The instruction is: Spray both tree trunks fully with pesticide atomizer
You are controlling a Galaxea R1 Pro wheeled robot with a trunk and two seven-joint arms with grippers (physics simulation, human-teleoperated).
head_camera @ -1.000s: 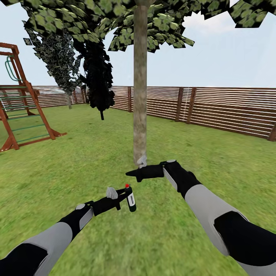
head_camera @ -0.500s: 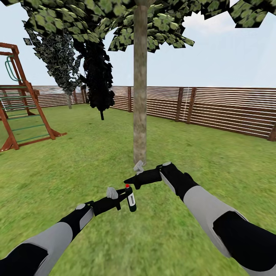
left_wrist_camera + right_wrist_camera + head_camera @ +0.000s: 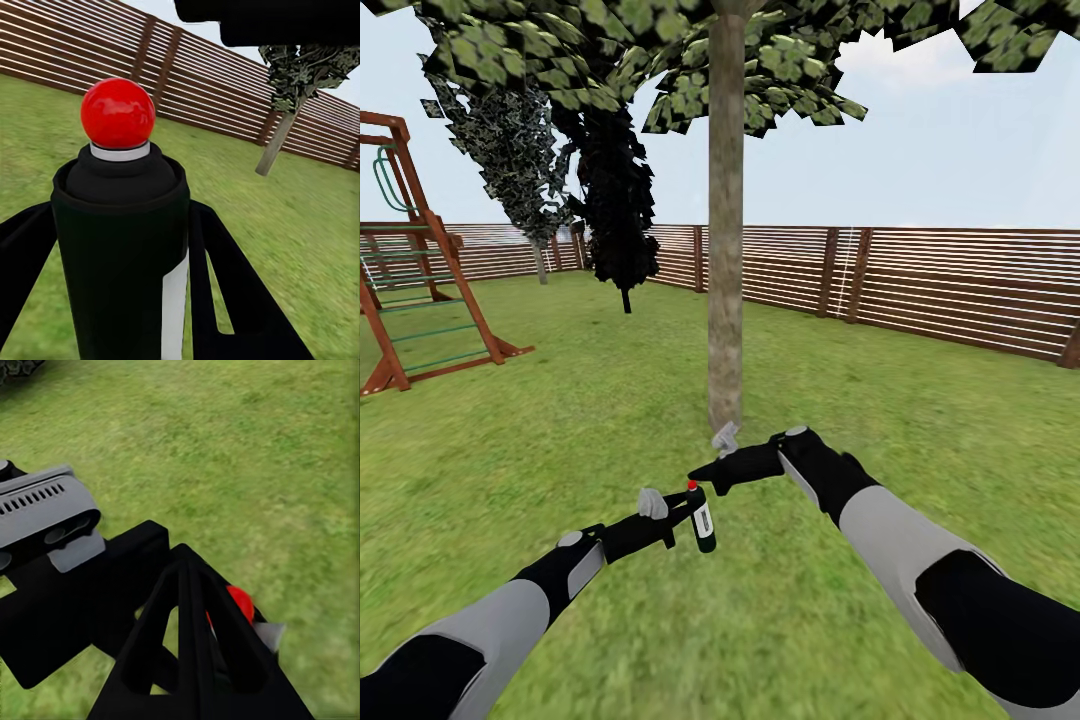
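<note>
Down and inward comes our right gripper (image 3: 705,470); a second ago it sat higher, level with the foot of the tree trunk (image 3: 725,220), and now its tip hangs just above the red dot on the pesticide atomizer (image 3: 701,520). Our left gripper (image 3: 685,510) hasn't budged: we've got the bottle clamped upright between its fingers, low in the centre of the head view, over the lawn (image 3: 560,420). From the left wrist, the dark bottle (image 3: 124,247) stands right between the black fingers (image 3: 225,285), red cap on top. From the right wrist, our closed-together fingers (image 3: 191,652) point down at that same red cap (image 3: 241,601), so that hand looks narrowed to a point. We read this as lining up to press the sprayer. No white specks on the bark yet, and the trunk stands just ahead, fence (image 3: 960,285) behind it at right.
</note>
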